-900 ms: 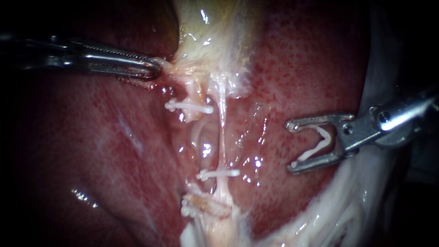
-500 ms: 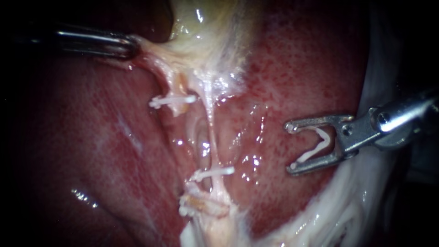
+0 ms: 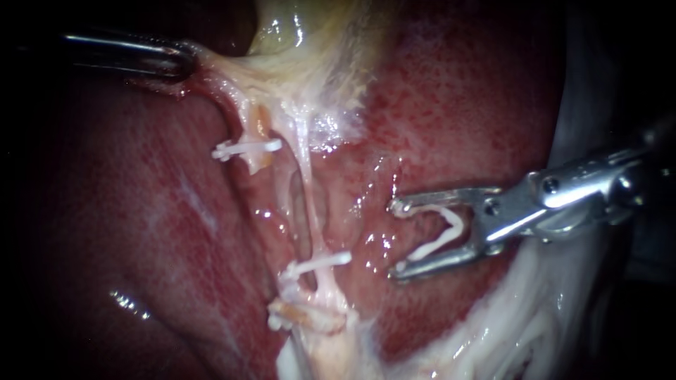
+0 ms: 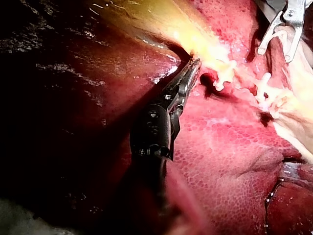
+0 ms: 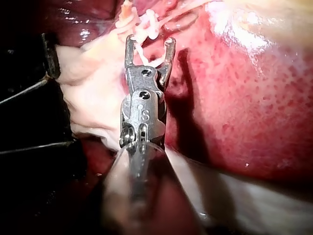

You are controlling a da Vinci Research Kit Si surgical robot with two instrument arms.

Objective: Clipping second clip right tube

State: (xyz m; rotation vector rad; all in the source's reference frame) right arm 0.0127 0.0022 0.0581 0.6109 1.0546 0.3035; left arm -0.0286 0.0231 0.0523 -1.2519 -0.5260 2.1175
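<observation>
The right tube (image 3: 310, 197) is a thin pale strand running down from the gallbladder (image 3: 310, 49), with a white clip (image 3: 320, 262) across its lower end. The left tube (image 3: 252, 137) carries its own clip (image 3: 246, 148). My right instrument (image 3: 398, 238) comes in from the right, its jaws wide apart and holding an open white clip (image 3: 442, 236) between them, a short way right of the right tube and not touching it. My left instrument (image 3: 184, 63) is shut on gallbladder tissue at the upper left and holds it taut. In the right wrist view the right instrument (image 5: 149, 41) faces the clipped tubes.
Red liver (image 3: 141, 211) surrounds the tubes on both sides. A third clip (image 3: 282, 320) sits on frayed tissue below. Pale white tissue (image 3: 521, 324) lies under the right instrument's shaft. In the left wrist view the right instrument (image 4: 275, 53) is beyond the clips.
My left instrument has pulled the gallbladder tissue up and to the left, stretching the tubes. My right instrument has moved left with its clip, closer to the right tube.
</observation>
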